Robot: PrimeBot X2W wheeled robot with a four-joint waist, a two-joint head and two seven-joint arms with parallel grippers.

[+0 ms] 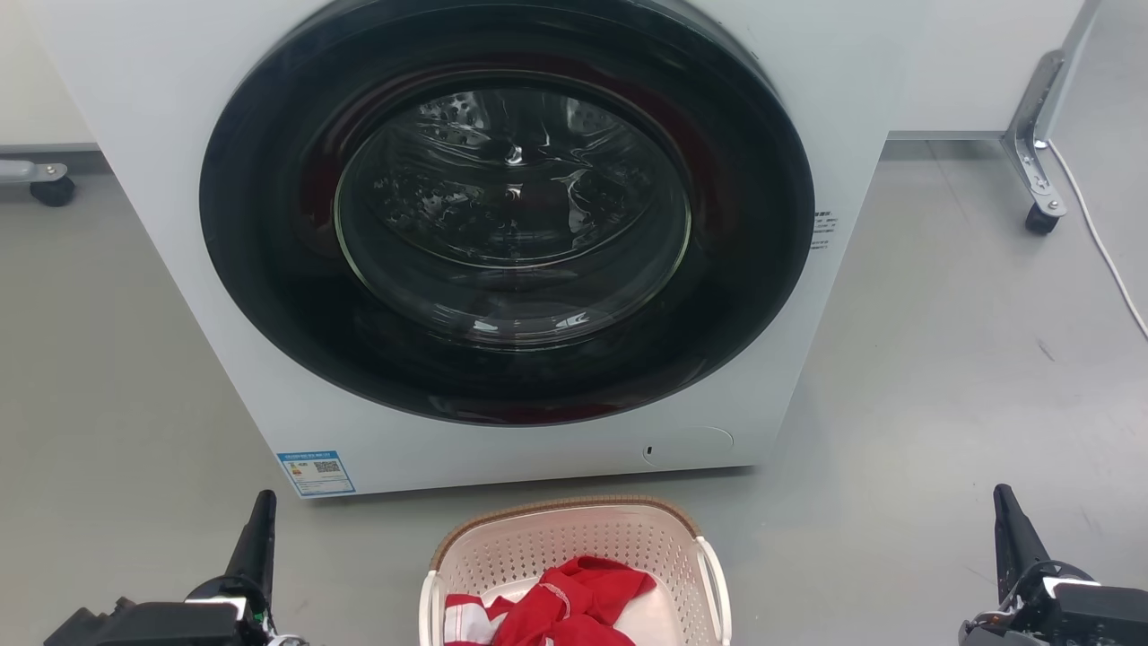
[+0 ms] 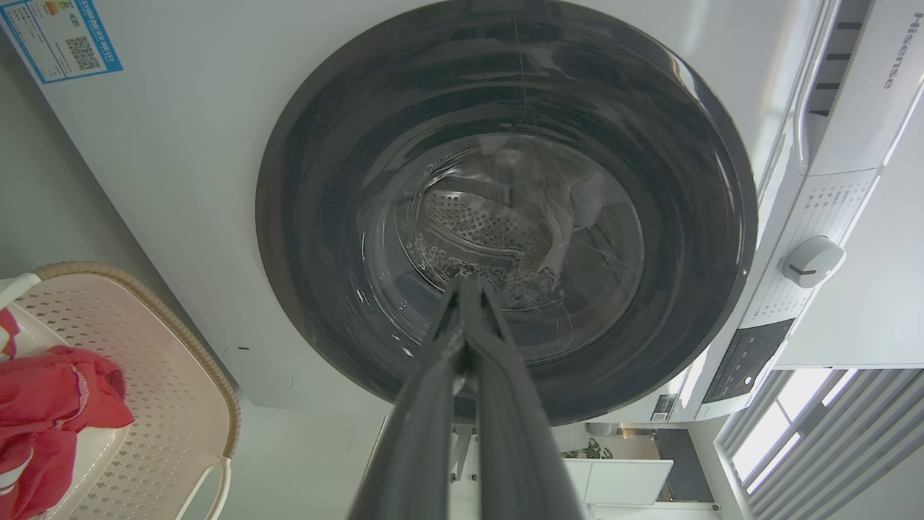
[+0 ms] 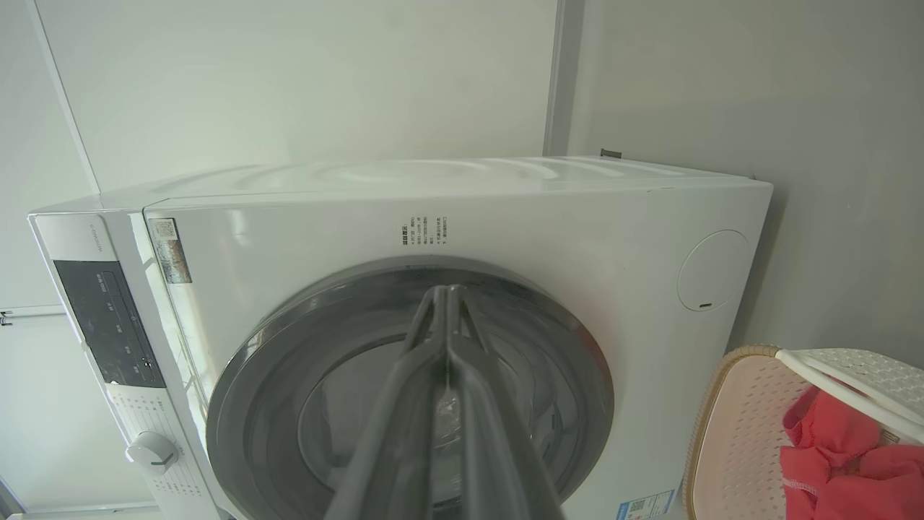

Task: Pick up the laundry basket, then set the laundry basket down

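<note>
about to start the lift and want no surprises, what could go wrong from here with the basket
1. The left claw and right claw look shut and sit wide of the cream perforated plastic laundry basket; closing in unopened, they could shove it rather than grip its white side handles.
2. The basket stands near the white front-loading washing machine; a forward swing might knock it.
3. An uneven lift could spill the loose red cloth.
</note>
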